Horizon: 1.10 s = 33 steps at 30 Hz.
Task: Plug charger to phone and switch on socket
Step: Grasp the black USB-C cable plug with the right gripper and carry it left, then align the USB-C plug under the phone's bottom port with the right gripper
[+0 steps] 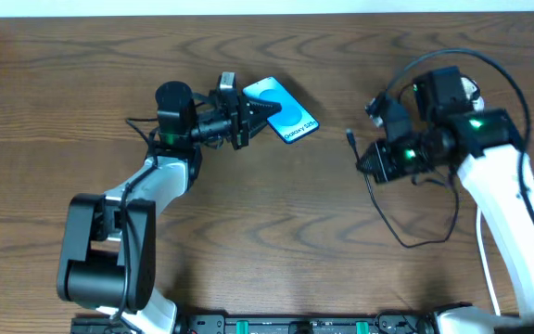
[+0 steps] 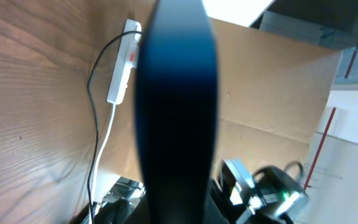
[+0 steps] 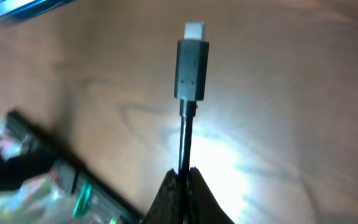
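Observation:
The phone (image 1: 284,109), with its turquoise screen, is at the table's middle back, tilted, and my left gripper (image 1: 251,115) is shut on its left end. In the left wrist view the phone (image 2: 176,93) shows edge-on as a dark bar. My right gripper (image 1: 364,156) is shut on the charger cable just behind its black connector tip (image 1: 350,139), which points left toward the phone with a gap between them. The right wrist view shows the fingers (image 3: 184,177) pinching the cable and the connector (image 3: 192,62) above the wood. The white socket (image 2: 122,68) shows in the left wrist view.
The charger's slack cable (image 1: 415,232) loops on the table in front of the right arm. A white cord (image 2: 104,143) runs from the socket beside a black cable. A cardboard wall (image 2: 272,93) stands at the table's right side.

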Each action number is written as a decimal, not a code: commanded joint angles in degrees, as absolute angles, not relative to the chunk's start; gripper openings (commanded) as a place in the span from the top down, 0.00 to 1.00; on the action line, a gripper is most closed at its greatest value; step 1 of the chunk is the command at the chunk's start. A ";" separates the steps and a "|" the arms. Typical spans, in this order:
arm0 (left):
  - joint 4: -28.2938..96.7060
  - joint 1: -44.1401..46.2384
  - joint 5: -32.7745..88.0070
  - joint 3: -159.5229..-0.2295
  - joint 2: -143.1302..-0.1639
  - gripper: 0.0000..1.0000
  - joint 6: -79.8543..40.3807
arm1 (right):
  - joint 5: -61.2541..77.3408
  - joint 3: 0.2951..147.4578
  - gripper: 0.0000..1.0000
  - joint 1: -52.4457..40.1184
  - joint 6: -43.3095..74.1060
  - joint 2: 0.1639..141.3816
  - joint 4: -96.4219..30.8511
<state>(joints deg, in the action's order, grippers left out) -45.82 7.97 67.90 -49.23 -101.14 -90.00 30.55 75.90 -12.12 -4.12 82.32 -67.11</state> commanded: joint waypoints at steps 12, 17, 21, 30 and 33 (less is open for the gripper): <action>-50.09 7.84 71.22 -50.76 -101.16 0.92 -89.45 | 38.13 65.54 0.99 -17.08 -2.85 71.61 -65.78; -50.30 7.84 73.19 -50.76 -101.16 0.93 -89.23 | 37.98 63.22 0.99 -21.12 -0.86 71.61 -58.13; -50.74 7.84 75.70 -50.76 -101.16 0.93 -87.83 | 36.93 63.22 0.99 -23.38 -0.80 71.70 -54.46; -50.74 7.84 76.55 -50.76 -101.16 0.93 -84.66 | 31.66 63.22 0.99 -24.64 3.22 72.29 -51.16; -50.72 7.84 76.53 -50.76 -101.16 0.93 -84.66 | 31.66 63.22 0.99 -24.67 4.89 72.34 -50.28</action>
